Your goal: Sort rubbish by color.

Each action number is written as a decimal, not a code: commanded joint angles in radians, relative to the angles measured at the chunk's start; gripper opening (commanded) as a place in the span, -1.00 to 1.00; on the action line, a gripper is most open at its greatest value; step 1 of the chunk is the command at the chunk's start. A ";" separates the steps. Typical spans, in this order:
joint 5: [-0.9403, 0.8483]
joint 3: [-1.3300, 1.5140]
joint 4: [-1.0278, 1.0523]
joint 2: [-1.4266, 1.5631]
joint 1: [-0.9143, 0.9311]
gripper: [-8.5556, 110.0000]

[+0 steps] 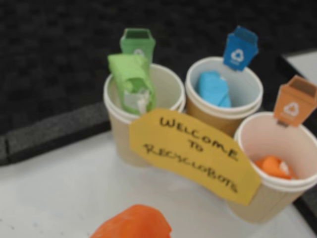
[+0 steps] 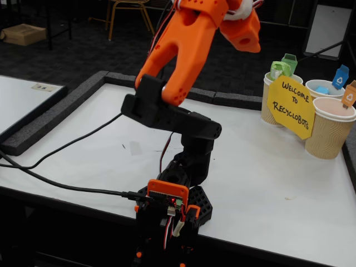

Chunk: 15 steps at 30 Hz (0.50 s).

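My arm (image 2: 183, 50) is smooth orange plastic with a soft shine, and its lower parts (image 2: 172, 117) are black matt plastic. The 3 cups (image 2: 328, 136) are ribbed beige paper. The green wad (image 1: 131, 82), blue wad (image 1: 214, 89) and orange wad (image 1: 272, 166) are crumpled paper. The sign (image 1: 193, 151) is flat matt yellow paper. The table (image 2: 267, 189) is smooth and white, edged with rough dark foam (image 2: 33, 133).

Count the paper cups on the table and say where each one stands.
3. In the wrist view: the left cup holds the green wad, the middle cup the blue wad, the right cup the orange wad. None seems hidden.
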 commanded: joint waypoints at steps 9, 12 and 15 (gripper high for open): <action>0.454 0.063 -0.021 0.109 -0.129 -0.85; 0.497 0.120 -0.051 0.124 -0.175 -0.85; 0.531 0.189 -0.101 0.140 -0.195 -0.85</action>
